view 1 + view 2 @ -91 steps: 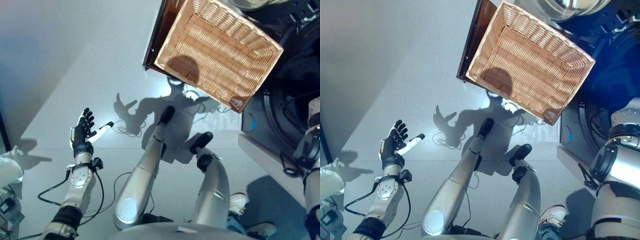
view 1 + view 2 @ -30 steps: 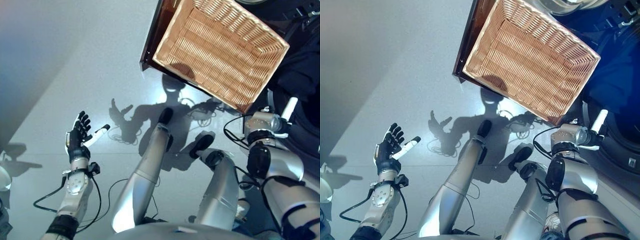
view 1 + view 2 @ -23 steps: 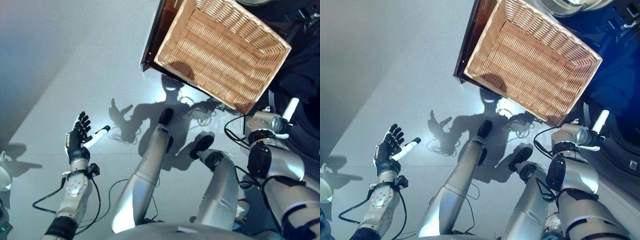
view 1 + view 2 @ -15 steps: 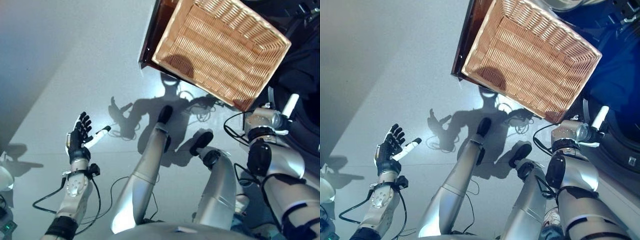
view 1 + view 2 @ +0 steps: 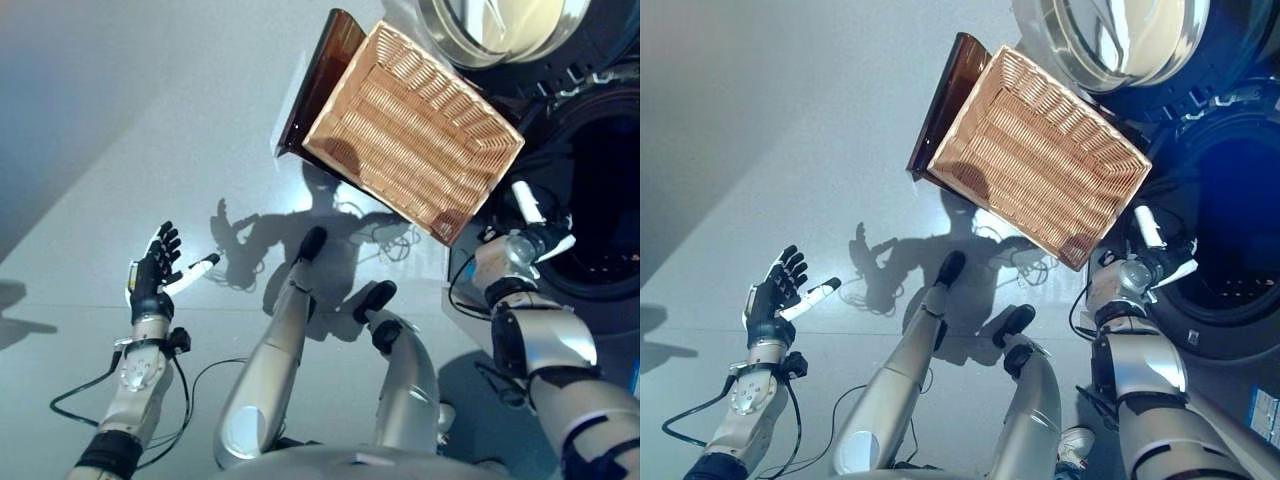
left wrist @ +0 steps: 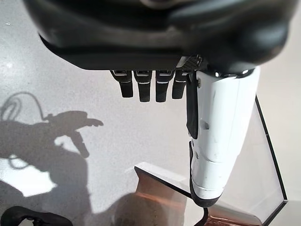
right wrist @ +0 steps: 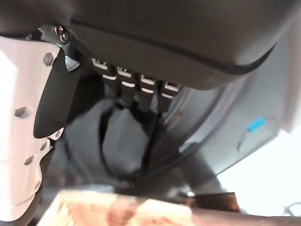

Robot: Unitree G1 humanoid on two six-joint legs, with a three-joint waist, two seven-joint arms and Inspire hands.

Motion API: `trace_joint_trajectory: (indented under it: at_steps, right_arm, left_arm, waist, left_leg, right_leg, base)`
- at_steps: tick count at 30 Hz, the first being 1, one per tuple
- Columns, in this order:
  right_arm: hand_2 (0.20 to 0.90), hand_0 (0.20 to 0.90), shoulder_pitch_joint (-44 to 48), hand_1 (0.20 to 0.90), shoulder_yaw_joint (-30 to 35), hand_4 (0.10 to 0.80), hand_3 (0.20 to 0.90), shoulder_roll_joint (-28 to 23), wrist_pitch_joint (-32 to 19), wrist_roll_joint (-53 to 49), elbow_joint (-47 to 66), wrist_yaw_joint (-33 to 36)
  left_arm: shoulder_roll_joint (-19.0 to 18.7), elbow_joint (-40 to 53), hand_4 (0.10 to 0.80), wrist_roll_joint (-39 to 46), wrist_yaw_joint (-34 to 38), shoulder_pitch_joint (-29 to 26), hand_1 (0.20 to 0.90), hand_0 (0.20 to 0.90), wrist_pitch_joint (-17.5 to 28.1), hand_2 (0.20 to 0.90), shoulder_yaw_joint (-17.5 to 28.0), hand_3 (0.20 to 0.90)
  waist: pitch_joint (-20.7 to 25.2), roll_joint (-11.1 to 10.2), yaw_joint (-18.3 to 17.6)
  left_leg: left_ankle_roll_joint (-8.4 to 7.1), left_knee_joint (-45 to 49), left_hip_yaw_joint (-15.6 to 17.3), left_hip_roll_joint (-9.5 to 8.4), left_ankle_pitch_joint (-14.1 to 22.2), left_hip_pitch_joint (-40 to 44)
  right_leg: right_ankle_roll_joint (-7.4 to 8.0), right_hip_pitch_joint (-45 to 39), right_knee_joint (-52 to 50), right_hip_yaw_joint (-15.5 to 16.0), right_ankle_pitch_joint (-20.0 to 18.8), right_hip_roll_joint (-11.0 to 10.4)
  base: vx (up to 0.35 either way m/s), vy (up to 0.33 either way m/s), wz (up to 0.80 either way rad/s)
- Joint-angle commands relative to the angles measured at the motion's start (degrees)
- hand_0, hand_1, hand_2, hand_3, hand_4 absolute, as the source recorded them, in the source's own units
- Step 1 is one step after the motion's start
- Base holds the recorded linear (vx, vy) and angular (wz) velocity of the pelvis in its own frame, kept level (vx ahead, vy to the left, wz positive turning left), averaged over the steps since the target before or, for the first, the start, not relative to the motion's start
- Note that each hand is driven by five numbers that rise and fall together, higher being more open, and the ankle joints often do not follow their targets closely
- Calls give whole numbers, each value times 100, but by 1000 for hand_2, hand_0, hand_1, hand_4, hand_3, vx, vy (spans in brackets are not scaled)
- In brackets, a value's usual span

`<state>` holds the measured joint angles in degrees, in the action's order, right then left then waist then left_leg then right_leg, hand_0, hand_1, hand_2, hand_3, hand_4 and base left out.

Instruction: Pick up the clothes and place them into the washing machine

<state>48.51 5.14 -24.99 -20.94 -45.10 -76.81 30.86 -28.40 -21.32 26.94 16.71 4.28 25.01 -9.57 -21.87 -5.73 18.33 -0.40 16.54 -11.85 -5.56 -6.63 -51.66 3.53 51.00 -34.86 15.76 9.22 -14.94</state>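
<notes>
Your right hand [image 5: 520, 243] is hovering open and empty beside the basket [image 5: 412, 150]; your left hand [image 5: 152, 276] is hanging open, empty.

floor [image 5: 150, 120]: lying open around the left hand [image 5: 150, 280] | basket [image 5: 410, 135]: sitting just beside the washing machine opening [image 5: 610, 210], crowding its near side | door [image 5: 1120, 40]: standing swung open above the basket | right hand [image 5: 1140, 265]: hanging between basket corner and opening
</notes>
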Motion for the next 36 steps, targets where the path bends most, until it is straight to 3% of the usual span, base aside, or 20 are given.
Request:
trace_joint_trajectory:
  at_steps: [1,9,19,25,33,34,35,36]
  right_arm:
    - [900,900,-350,900,277,800,900,-410,-364,-491,176,-152]
    - [900,900,-50,900,759,800,900,-653,-670,-1485,43,-291]
    - [900,900,321,900,1180,800,900,-963,-1039,-2228,229,-157]
    - [900,900,263,900,1332,800,900,-1229,-1075,-2305,119,-14]
    - [900,900,226,900,1433,800,900,-1445,-1254,-2334,224,115]
    - [834,834,229,834,1426,753,834,-1475,-1265,-2325,228,130]
    - [716,716,227,716,1437,669,716,-1525,-1273,-2311,230,142]
    - [318,318,230,318,1429,384,318,-1575,-1295,-2281,217,175]
  left_arm:
    - [-105,-11,800,31,53,182,900,900,448,900,510,900]
    - [-127,107,800,89,-65,146,900,900,364,900,427,900]
    - [-100,95,800,145,-25,291,900,900,263,900,495,900]
    - [-190,379,800,50,45,380,900,900,254,900,481,900]
    - [-227,469,800,-38,116,409,900,900,251,900,481,900]
    - [-220,436,800,-48,138,417,900,900,253,900,486,900]
    - [-230,416,800,-53,156,421,900,900,261,900,502,900]
    - [-235,423,800,-45,172,425,900,900,274,900,507,900]
  waist:
    - [-53,136,151]
    - [-23,215,165]
    - [-37,465,174]
    - [-5,557,185]
    - [114,528,104]
    - [127,523,86]
    - [135,519,68]
    - [153,514,57]
  left_leg:
    - [-161,-324,-31,2,275,110]
    - [-150,-136,-42,-58,381,-161]
    - [-133,650,13,-134,685,-923]
    - [-89,1083,4,-212,841,-1304]
    - [-63,1493,22,-243,1021,-1653]
    - [-52,1559,36,-251,1044,-1680]
    - [-45,1584,47,-254,1059,-1698]
    - [-40,1625,59,-259,1079,-1730]
  right_leg:
    - [268,-479,638,145,-73,266]
    - [268,-220,431,110,33,201]
    - [270,410,-307,-17,313,41]
    - [253,758,-704,-49,449,19]
    - [193,1132,-1118,-125,632,5]
    - [189,1174,-1162,-137,636,1]
    - [186,1190,-1177,-139,638,2]
    - [182,1232,-1206,-146,646,3]
  base:
    - [2,-9,6]
    - [-2,0,1]
    - [4,9,9]
    - [29,-2,11]
    - [5,5,4]
    - [3,14,6]
    - [0,0,0]
    - [0,0,0]
